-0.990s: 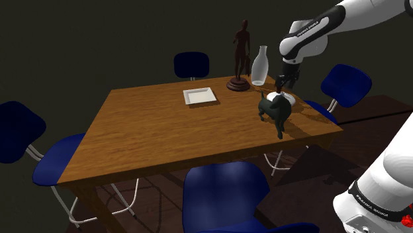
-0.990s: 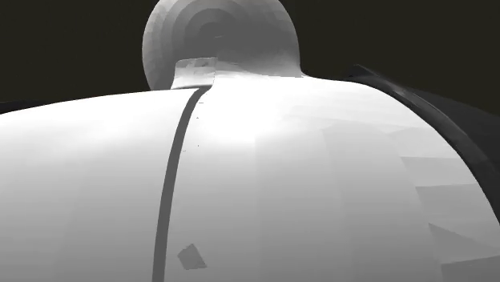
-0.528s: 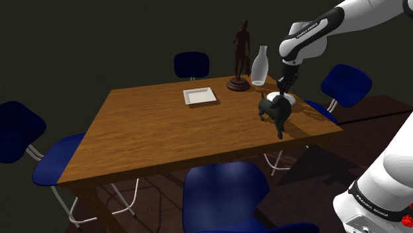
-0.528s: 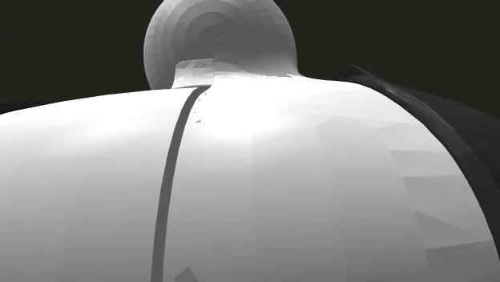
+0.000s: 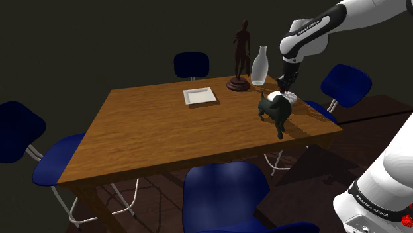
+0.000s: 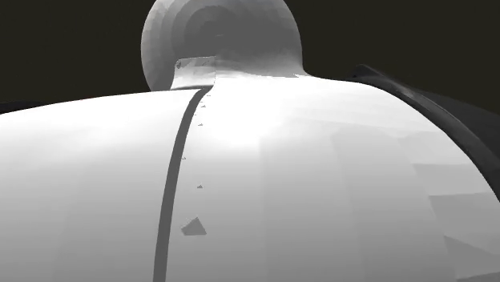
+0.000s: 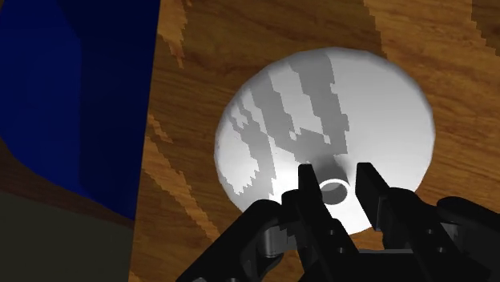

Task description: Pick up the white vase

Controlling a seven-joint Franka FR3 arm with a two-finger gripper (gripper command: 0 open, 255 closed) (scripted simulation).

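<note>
Wrist view: gripper [image 7: 335,171] poised over the white vase [image 7: 320,104].
Fingers apart, flanking the vase's neck, contact not confirmed; vase stands on the wooden table [image 5: 165,126], right of centre in the shoulder view.

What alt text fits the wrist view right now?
The black gripper sits over the narrow neck of a round white vase with grey patches, seen from above on a wooden table. A blue chair seat lies beyond the table's edge.

- Dark animal fig. [image 5: 275,113] just beside white vase [image 7: 320,104], partly blocks it in shoulder view.
- Bottle [image 5: 259,66], statue [image 5: 240,56] farther back, apart.
- Bare table [image 5: 152,132] round vase otherwise; blue chair [image 7: 72,96] past edge.
</note>
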